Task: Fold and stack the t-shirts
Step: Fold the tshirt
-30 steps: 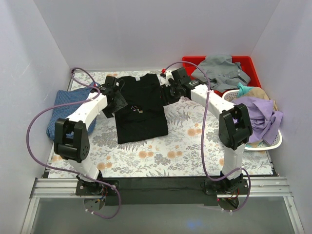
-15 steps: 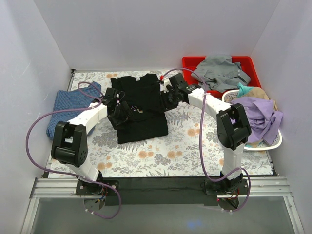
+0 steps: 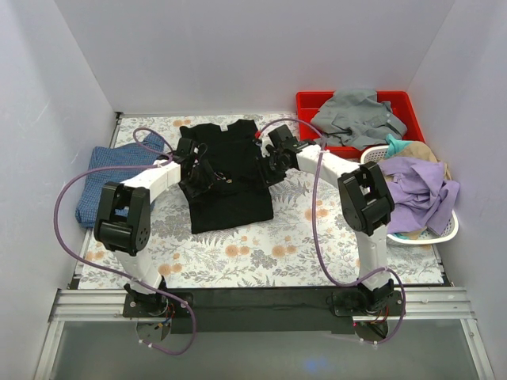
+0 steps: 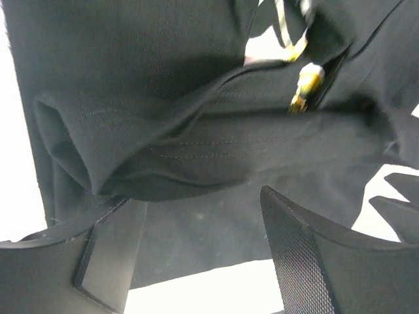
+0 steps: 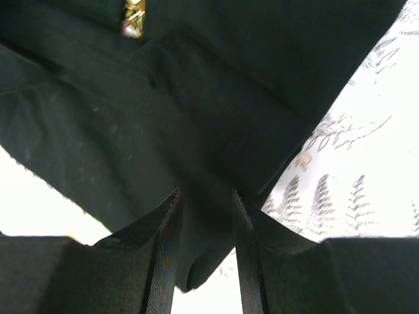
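Left wrist view shows our left hand (image 4: 196,199) with its fingers spread wide and clamping nothing, just over a rolled fold of the large black cloth t-shirt (image 4: 196,98). In the right wrist view, our right hand (image 5: 205,193) has its fingers close together on that shirt's right edge, but the cloth is not yet pinched. The shirt lies mid-surface, narrowed to a long strip with its collar at the far end. To fold well, we should lay the right side flat toward the middle, keep both long edges parallel, and let go only once the cloth rests without bunching. At the left edge of the floral-patterned surface (image 3: 317,237), the mottled blue cloth t-shirt (image 3: 107,170) lies apart. Farther right stand a white slatted laundry basket (image 3: 444,229) and a red plastic bin (image 3: 400,103), both holding clothes. Plain white walls (image 3: 238,55) close us in.
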`<state>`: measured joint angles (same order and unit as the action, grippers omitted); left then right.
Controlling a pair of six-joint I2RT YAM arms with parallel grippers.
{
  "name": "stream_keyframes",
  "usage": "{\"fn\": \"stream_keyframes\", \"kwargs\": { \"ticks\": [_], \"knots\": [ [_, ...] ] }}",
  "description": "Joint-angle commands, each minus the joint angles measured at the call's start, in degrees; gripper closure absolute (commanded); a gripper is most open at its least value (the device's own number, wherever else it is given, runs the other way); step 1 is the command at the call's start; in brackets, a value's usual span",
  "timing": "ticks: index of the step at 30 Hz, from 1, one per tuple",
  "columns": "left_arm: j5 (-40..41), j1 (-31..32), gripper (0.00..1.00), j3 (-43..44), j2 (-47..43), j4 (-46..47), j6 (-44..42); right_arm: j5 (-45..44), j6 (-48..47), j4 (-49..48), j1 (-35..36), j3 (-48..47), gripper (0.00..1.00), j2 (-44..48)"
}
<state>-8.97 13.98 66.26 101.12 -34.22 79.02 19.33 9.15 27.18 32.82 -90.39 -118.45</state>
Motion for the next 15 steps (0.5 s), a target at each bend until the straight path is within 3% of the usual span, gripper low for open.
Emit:
{"fn": "stream_keyframes", "kwargs": {
  "ticks": [1, 15],
  "knots": [
    [5.7, -0.4, 0.32, 4.0, 0.5, 1.6, -1.2, -2.9, -0.6, -0.5, 0.2, -4.2, 0.59, -2.2],
    [17.2, -3.8, 0.32, 8.6, 3.9, 4.9, -4.1, -10.8, -3.4, 0.2, -0.1, -23.3, 0.58, -11.8]
  ]
}}
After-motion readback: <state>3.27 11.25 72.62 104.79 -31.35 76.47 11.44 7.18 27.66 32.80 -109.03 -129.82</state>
